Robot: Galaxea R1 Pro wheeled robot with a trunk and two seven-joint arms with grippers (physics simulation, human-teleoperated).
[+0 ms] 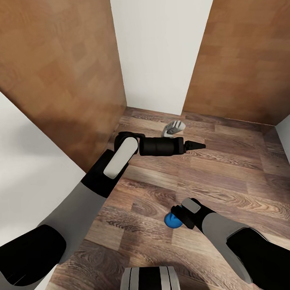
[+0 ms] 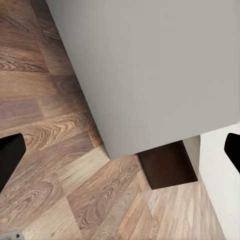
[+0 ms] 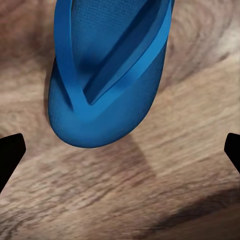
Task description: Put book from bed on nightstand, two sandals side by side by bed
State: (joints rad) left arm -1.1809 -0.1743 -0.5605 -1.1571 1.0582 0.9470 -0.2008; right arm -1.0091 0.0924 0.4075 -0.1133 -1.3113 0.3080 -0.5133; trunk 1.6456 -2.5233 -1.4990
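Right gripper (image 1: 177, 217) poised over bright blue flip-flop sandal (image 3: 107, 70) at twelve o'clock, jaws apart, ready for grasping

A bright blue flat flip-flop sandal (image 3: 107, 75) with thin thong straps is lying sole-down on the wood-plank floor (image 3: 150, 190), its rounded toe end showing and casting a faint shadow. In the head view it (image 1: 172, 220) is peeking out as a blue patch.
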